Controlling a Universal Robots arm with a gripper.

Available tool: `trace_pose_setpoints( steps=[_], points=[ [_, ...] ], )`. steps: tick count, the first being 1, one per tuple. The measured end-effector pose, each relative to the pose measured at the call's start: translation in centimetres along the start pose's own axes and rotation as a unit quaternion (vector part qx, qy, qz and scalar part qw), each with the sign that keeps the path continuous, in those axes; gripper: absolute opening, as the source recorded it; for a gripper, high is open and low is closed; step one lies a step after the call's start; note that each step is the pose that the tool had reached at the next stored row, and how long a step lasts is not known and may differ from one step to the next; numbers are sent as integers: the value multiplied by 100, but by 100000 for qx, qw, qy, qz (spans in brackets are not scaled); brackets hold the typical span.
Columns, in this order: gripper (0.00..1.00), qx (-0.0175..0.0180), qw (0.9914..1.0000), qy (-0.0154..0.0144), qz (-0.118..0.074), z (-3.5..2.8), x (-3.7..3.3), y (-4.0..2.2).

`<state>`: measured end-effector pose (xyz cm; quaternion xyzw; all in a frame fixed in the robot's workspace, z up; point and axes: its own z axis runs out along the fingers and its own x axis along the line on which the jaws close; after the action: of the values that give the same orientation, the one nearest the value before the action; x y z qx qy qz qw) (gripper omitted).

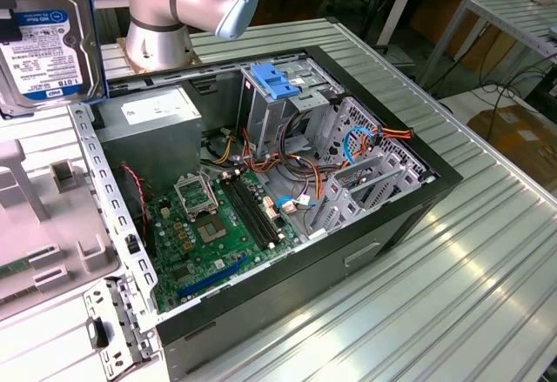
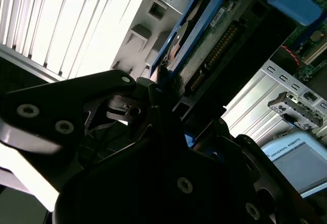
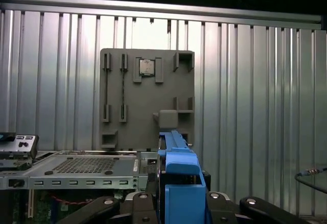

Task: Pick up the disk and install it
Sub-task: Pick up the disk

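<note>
My pincer (image 3: 179, 203) is clamped on the disk (image 3: 176, 147). In the first wrist view a finger sits on each side of its blue side rail, and the disk runs edge-on straight away from my wrist. In the second wrist view the same blue-edged disk (image 2: 204, 35) sticks out past the dark fingers, with its connector end toward me.

In the exterior view the disk (image 1: 43, 38) hangs in the air at about ten o'clock, clear of the desk (image 1: 487, 251). Its label faces the camera and its long axis runs roughly twelve to six. It is outside the open computer case (image 1: 392, 217) and touches nothing but my fingers.

The relation that matters is disk to drive cage (image 1: 274, 82). The cage, with its blue latch, stands inside the case near twelve o'clock. From the disk it lies toward three to four o'clock and well apart, with the grey power box (image 1: 157, 130) between them. By my judgement the pickup is done and the install has not started, since the disk is nowhere near a bay.
</note>
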<state>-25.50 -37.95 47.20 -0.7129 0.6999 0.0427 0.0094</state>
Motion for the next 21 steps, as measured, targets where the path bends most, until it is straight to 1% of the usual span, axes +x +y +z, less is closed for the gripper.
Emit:
trace_pose_setpoints(
  steps=[7, 13, 19, 21],
  points=[
    [36, -1, 100000, -1, 3, -5, 57, -26],
    [36, -12, 100000, 1, 1, -12, 111, -74],
    [36, -48, 100000, -2, 4, -19, 174, -147],
    [36, -68, 100000, -1, 4, -22, 193, -181]
  ],
)
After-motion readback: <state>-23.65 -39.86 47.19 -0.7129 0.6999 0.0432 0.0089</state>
